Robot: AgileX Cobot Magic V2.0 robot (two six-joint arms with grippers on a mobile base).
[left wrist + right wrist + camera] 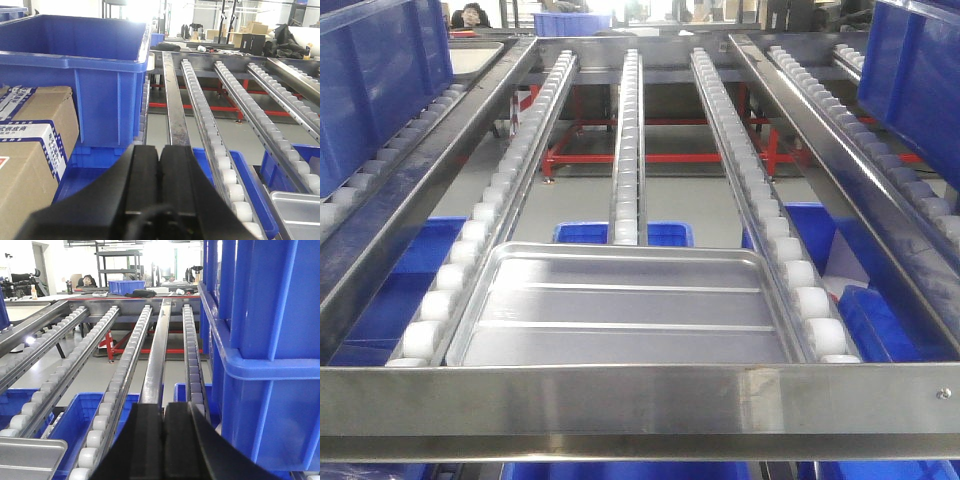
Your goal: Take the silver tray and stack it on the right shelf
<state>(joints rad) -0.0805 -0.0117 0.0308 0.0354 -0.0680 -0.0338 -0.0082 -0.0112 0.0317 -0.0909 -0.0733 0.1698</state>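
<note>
Warehouse floor filled the background of the front view, grey concrete with a red steel frame (585, 157) showing through the roller rack (640, 400). The silver tray (635, 310) lay flat on the white rollers (812, 300), between the two outer rows and over the middle one. Its near rim sat just behind the rack's broad front bar, and both ridges on its floor faced up. Blue bins (380, 80) stood on the lanes to either side.

Left wrist view: the left gripper (159, 185) had its two black fingers pressed together with nothing between them. A big blue tub (100, 75) stood up and to the left of the jaws, with cardboard boxes (30, 150) lower and further left. Only a corner of the tray showed, low to the right of the jaws and well apart from them.

Right wrist view: same deal, the right gripper (162, 440) was clamped tight on nothing. Stacked blue crates (265, 340) stood just beside the jaws on the right. The tray's corner showed low to the left, apart from the jaws. A seated person (89, 281) was far ahead on the left.
</note>
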